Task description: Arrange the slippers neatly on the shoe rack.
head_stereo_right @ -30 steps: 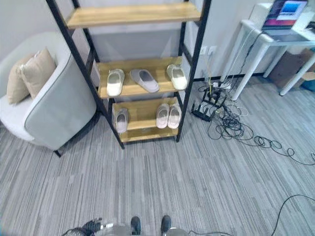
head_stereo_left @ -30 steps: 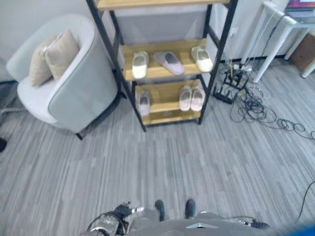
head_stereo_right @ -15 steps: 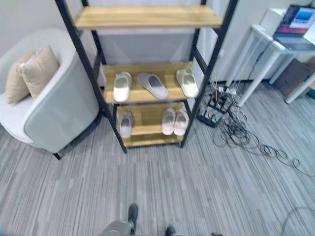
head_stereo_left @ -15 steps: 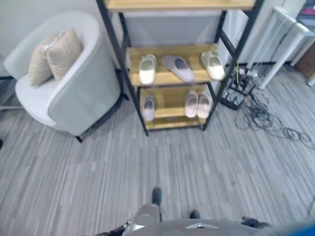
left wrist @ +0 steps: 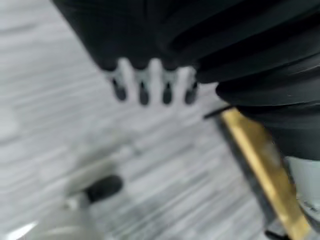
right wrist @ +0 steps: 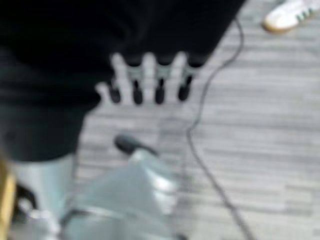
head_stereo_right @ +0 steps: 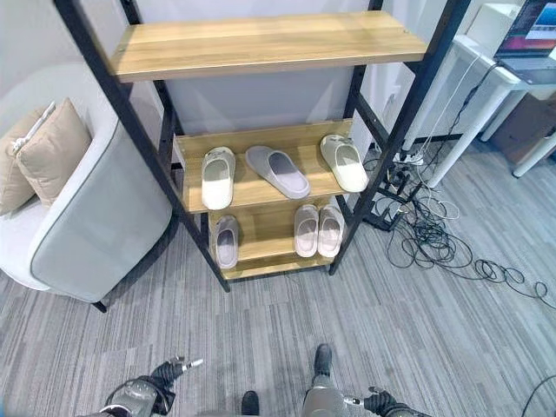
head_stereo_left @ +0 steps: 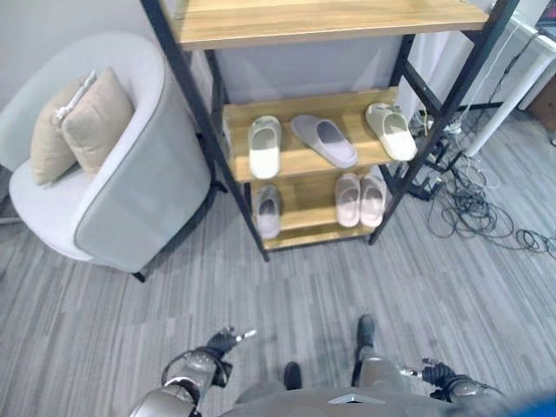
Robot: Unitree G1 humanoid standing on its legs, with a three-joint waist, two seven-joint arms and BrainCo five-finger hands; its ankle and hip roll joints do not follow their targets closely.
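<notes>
While both hands hang low over the grey plank floor [head_stereo_left: 287, 295], we read each from its own wrist view: the left hand [left wrist: 150, 85] has its fingers straight and relaxed, holding and touching nothing, and the right hand [right wrist: 150, 80] shows the same empty, straight-fingered state. The blur in both wrist views leaves the thumbs hard to make out, so we take the hands as probably fully relaxed.

On the shoe rack [head_stereo_right: 148, 165], a black frame with wooden boards, the middle shelf carries a cream slipper [head_stereo_right: 218, 176] at its left, a grey slipper [head_stereo_right: 278, 170] lying askew in the centre, and a second cream slipper [head_stereo_right: 343, 162] at its right. On the bottom shelf we see a single grey slipper [head_stereo_right: 227, 241] at the left and a pink pair [head_stereo_right: 318, 230] side by side at the right. The top shelf's far edge is in view.

Just beside the rack stands a grey armchair [head_stereo_left: 148, 191] with two beige cushions [head_stereo_left: 78, 122]. On the other side lie tangled cables [head_stereo_right: 434, 243] and a white table [head_stereo_right: 486, 78] bearing a laptop [head_stereo_right: 534, 30].
</notes>
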